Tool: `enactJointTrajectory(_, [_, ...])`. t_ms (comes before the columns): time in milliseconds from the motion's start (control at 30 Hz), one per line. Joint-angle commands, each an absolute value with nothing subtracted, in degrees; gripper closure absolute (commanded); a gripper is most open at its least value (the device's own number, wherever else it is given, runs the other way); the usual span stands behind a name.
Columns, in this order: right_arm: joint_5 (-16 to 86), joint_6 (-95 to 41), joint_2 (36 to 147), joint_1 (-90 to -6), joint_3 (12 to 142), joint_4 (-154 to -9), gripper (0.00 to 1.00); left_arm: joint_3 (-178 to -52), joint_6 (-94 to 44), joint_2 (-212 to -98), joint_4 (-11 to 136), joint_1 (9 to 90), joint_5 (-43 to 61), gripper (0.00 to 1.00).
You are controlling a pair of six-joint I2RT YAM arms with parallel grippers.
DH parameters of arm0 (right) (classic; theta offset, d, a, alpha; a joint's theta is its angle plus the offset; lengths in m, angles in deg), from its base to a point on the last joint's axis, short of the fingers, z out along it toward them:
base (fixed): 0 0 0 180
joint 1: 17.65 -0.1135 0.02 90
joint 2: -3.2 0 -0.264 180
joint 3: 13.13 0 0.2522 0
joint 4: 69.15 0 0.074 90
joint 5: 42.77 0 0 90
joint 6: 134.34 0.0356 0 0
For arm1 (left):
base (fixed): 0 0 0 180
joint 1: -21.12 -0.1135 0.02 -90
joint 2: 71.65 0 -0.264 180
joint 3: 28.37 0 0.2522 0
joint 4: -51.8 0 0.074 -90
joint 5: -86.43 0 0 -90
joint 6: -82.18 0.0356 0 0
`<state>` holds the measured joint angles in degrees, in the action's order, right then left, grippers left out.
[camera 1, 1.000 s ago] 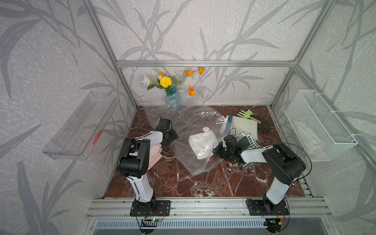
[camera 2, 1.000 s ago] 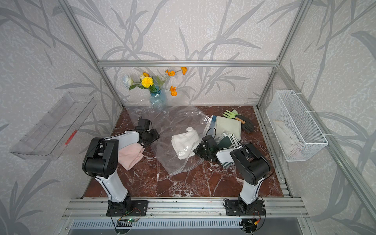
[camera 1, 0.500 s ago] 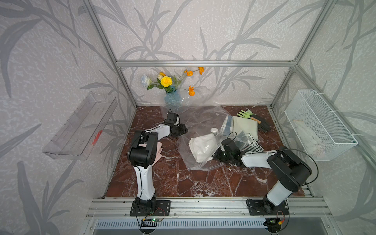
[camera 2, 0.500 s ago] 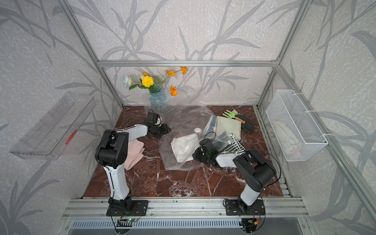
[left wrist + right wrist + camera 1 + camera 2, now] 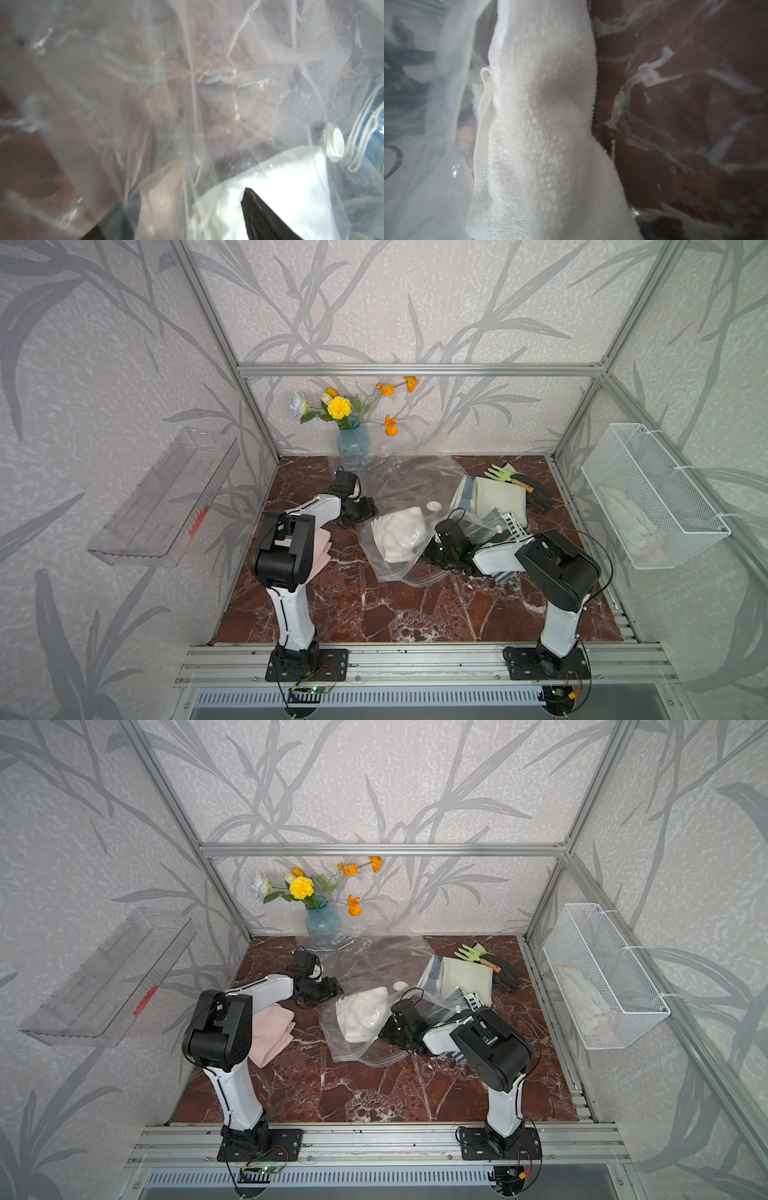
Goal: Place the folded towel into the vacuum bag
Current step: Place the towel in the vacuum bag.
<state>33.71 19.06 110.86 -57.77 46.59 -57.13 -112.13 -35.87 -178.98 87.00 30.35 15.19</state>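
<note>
At frame centre in both top views, the folded white towel (image 5: 401,531) sits inside the vacuum bag (image 5: 409,485), right gripper (image 5: 429,549) clamped on it; left gripper (image 5: 365,511) spread wide at the bag's left edge.

The left arm (image 5: 291,614) and the right arm (image 5: 559,626) are built alike, with smooth white shells on the long links, boxy black housings at the joints and a flat black base plate (image 5: 332,664) under each. Thin black cables (image 5: 604,556) loop along the links, and the left gripper (image 5: 365,509) and right gripper (image 5: 432,552) are black. A small board (image 5: 311,689) with a green light and red wires sits below the left base.
</note>
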Motion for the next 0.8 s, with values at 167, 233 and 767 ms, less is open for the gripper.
enactJointTrajectory(167, [33.6, 19.4, 113.2, -57.2, 43.9, -53.1, 0.85, -107.0, -36.6, -159.0, 102.5, 38.2, 11.4, 0.23])
enactJointTrajectory(233, [33.0, 20.7, 113.4, -57.0, 42.7, -49.9, 0.82, -109.8, -34.4, -157.5, 103.5, 44.3, 12.5, 0.22])
enactJointTrajectory(767, [28.6, 23.2, 115.7, -55.8, 42.1, -41.9, 0.79, -132.8, -14.0, -174.6, 112.5, 62.2, 5.4, 0.19])
